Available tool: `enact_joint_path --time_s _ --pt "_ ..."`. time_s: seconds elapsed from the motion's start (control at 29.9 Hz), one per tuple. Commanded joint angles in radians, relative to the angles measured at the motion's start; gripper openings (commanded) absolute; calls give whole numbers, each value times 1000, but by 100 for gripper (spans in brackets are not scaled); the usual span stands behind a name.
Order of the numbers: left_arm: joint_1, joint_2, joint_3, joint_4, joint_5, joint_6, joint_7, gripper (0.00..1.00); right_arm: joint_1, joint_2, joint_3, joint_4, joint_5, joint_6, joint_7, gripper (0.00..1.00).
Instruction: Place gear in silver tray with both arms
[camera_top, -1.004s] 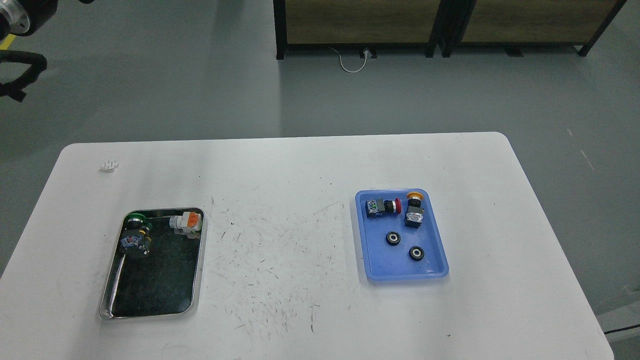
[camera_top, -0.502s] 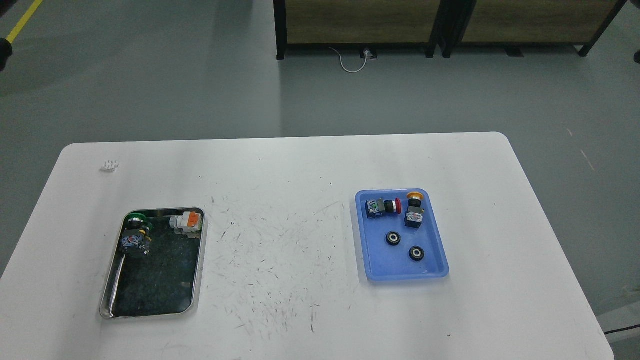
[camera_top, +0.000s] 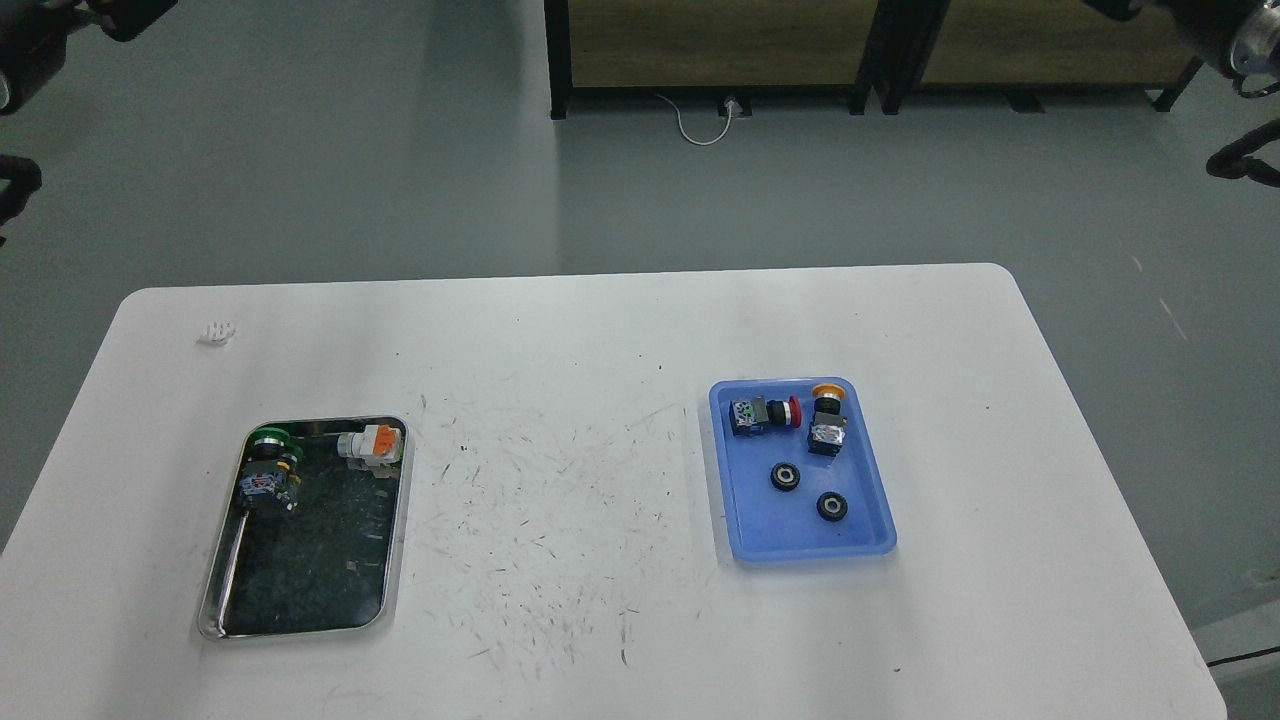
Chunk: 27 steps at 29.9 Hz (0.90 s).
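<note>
The silver tray (camera_top: 395, 530) lies on the left of the white table. It holds a green-capped push-button switch (camera_top: 268, 470) and a white and orange part (camera_top: 372, 445) at its far end. Two small black gears (camera_top: 786, 477) (camera_top: 832, 506) with silver centres lie in a blue plastic tray (camera_top: 870, 500) on the right. Only dark parts of my left arm (camera_top: 40, 40) show at the top left corner, and of my right arm (camera_top: 1215, 30), with a silver wrist ring, at the top right corner. Both are far from the trays, and their fingers cannot be told apart.
The blue tray also holds a red-capped switch (camera_top: 765, 413) and a yellow-capped switch (camera_top: 828, 420). A small white piece (camera_top: 218, 332) lies at the table's far left. Dark-framed wooden cabinets (camera_top: 720, 45) stand on the floor beyond the table.
Dark parts of both arms have come into view at the top corners; half a second ago almost nothing of them showed. The trays and their contents have not moved.
</note>
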Motion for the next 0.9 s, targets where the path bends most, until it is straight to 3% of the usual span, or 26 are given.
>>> enact_joint_path --time_s 0.0,0.44,0.87 --pt "75 54 6 -59 47 -60 -8 99 -56 2 -29 103 -21 1 -30 100" --pt "360 255 6 -303 175 -78 -40 98 -116 3 -292 323 -48 23 -42 99" --pt "490 378 7 -346 181 -83 -51 99 -214 100 -481 363 -170 89 -42 99"
